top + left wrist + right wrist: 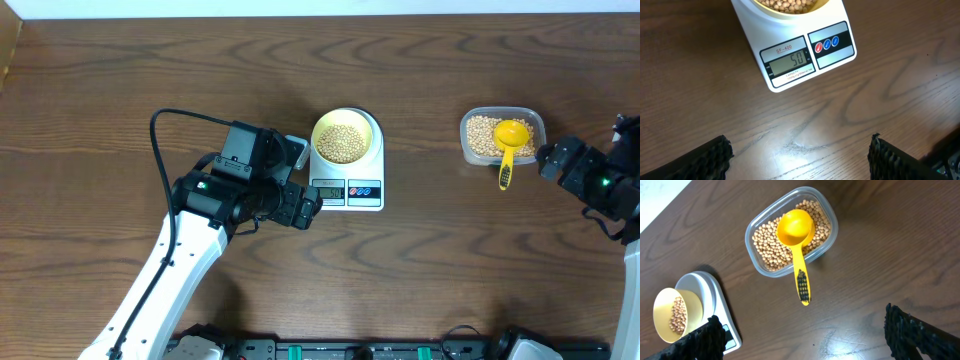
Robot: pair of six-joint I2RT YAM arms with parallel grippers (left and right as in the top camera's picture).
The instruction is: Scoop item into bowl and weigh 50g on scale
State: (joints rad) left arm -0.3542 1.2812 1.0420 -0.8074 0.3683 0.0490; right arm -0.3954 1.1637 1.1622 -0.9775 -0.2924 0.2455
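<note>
While left hand (800, 161) and right hand (805, 336) gape empty, the SF-400 scale (807, 54) reads 50.

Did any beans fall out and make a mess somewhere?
No, nothing stands out. The beans are all in the bowl on the scale or in the tub. I see none loose on the table. The scoop rests in the tub, its handle poking out over the edge.

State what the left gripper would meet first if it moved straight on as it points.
Probably the display end of the white rounded-rectangular digital kitchen scale, though depth is unclear.
</note>
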